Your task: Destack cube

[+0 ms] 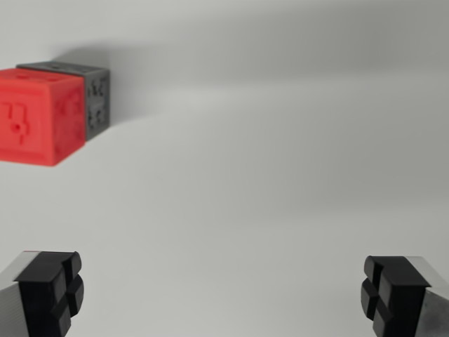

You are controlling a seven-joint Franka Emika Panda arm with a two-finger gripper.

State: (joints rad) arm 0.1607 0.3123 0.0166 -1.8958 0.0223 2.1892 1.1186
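Red cube (pixel 38 116) beside grey cube (pixel 95 98), upper-left of open hand (pixel 223 291).

Only the two fingers of the gripper (pixel 223 295) show, at the bottom corners of the wrist view. Each finger has a pale, light-grey metallic body with flat, smooth faces, capped on its inner side by a matte black pad. The pad on the wrist view's left (pixel 56 289) is blocky, with rounded edges, and its inner face is cut by grooves into a cross-like pattern of raised lobes. The pad on the wrist view's right (pixel 389 291) mirrors it, with the same dark, grooved, lobed face set against its grey body.
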